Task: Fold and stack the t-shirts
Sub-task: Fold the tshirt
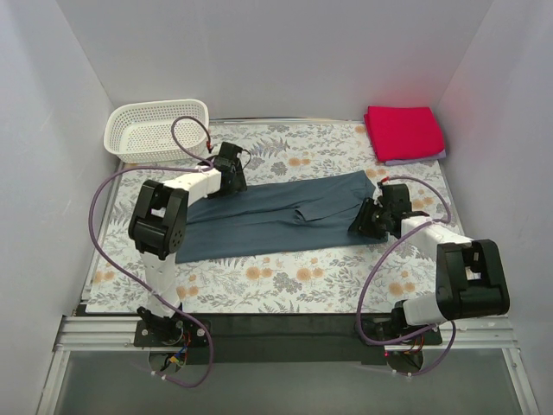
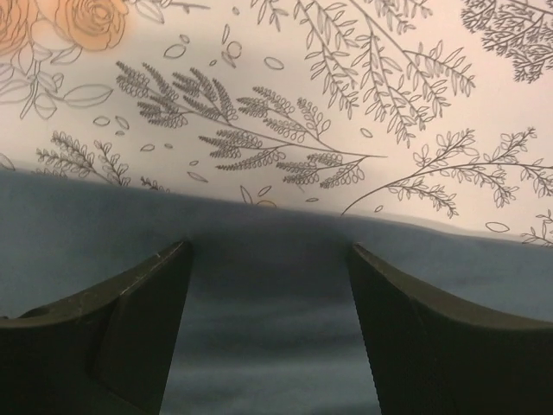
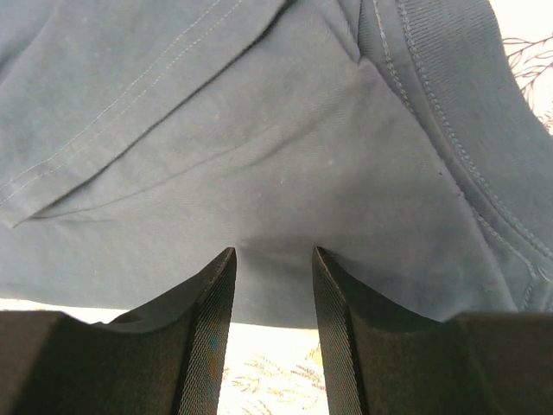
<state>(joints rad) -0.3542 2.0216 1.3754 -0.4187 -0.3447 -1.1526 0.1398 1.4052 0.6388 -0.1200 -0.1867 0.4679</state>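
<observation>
The slate blue-grey t-shirt (image 1: 276,216) lies folded lengthwise as a long band across the floral mat. My left gripper (image 1: 226,177) hovers low over its far left edge, jaws wide open, and the cloth (image 2: 69,233) runs under and between them (image 2: 270,246). My right gripper (image 1: 363,223) is at the collar end. Its jaws (image 3: 274,251) stand apart with their tips on the shirt's near edge (image 3: 259,130). The ribbed collar (image 3: 449,104) shows at the upper right. The red t-shirt (image 1: 403,131) sits folded at the back right on a lavender one (image 1: 423,158).
A white lattice basket (image 1: 155,130) stands at the back left corner, just behind my left arm. The floral mat (image 1: 285,277) covers the table between grey walls on three sides. Purple cables loop beside both arm bases.
</observation>
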